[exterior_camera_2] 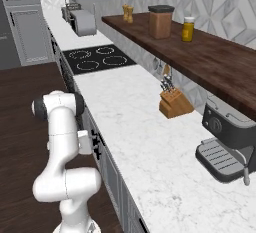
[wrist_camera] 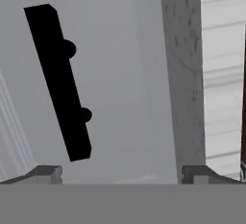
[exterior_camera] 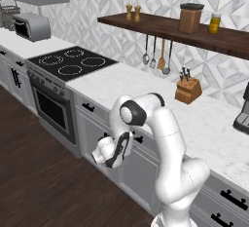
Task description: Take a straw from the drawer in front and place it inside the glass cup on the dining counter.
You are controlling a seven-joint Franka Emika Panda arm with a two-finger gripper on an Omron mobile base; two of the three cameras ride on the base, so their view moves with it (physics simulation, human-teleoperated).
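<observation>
My gripper [wrist_camera: 120, 172] spread wide and holding nothing, just before the drawer [wrist_camera: 110, 74], its black bar handle [wrist_camera: 57, 81] plain, no lettering readable.

The robot arm [exterior_camera: 165, 143] consists of smooth, glossy white rounded link housings joined by dark grey-black joint rings and end caps. The wrist housing carries a black section. The two finger tips [wrist_camera: 47, 172] are small, dark grey and blocky.
</observation>
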